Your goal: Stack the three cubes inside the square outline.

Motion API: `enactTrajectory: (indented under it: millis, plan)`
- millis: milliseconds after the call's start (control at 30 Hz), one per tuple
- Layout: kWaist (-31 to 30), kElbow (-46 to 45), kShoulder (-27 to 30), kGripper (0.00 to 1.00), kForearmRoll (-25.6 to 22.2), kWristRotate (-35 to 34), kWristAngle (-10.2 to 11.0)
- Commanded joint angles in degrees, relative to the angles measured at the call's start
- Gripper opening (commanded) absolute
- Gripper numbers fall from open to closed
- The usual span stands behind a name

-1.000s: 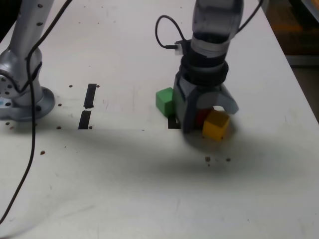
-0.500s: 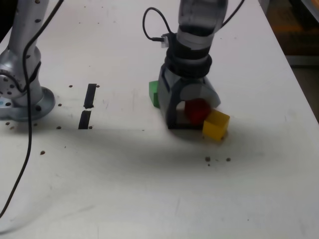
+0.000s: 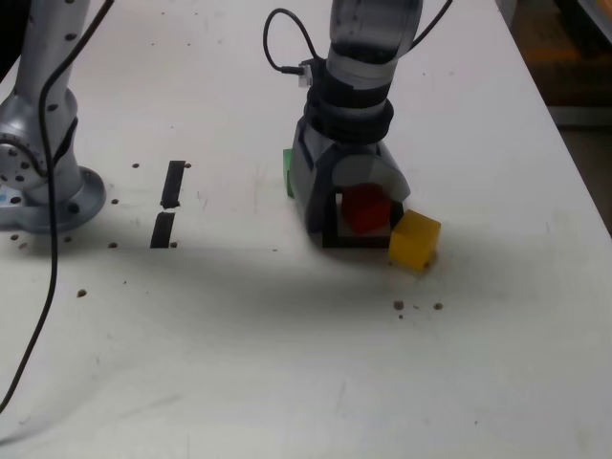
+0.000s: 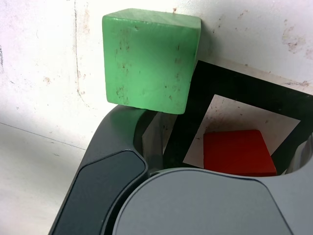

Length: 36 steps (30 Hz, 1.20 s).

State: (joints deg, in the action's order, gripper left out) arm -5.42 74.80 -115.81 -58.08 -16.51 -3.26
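In the exterior view the gripper (image 3: 356,215) hangs low over the table (image 3: 287,335) with its jaws spread wide, straddling the square outline (image 3: 352,239). The red cube (image 3: 366,209) sits inside the outline, between the jaws, and nothing is gripped that I can see. The yellow cube (image 3: 414,240) rests just outside the outline at about four o'clock from the red one, close by its corner. Only a green sliver of the green cube (image 3: 287,172) shows, at ten o'clock from the gripper, mostly hidden behind its body.

In the wrist view the green cube (image 4: 149,59) lies on bare table, outside the outline's (image 4: 230,88) black corner and just beside it, while the red cube (image 4: 237,152) rests within the white inside. The jaw tips show on either side of the red cube. Judging from this, the red cube is placed, and the next pick turns on the green cube, which lies past the outline's corner, close to the gripper.
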Motion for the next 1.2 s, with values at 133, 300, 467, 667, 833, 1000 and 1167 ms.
enactTrajectory:
  millis: [133,300,467,667,833,1000,1167]
  plan:
    - [0.2,0.3,-0.2,0.99,1.1,0.5,0.3]
    - [0.1,0.5,0.4,1.0,1.5,0.9,1.3]
    - [0.1,0.4,0.7,0.99,0.3,1.6,2.5]
    - [0.1,0.7,0.7,0.94,0.6,2.4,3.2]
    - [0.1,0.9,0.8,0.86,1.3,2.5,3.2]
    - [-0.2,0.9,0.8,0.76,2.8,2.6,3.3]
    - [-0.7,1.0,0.8,0.64,5.1,2.7,3.3]
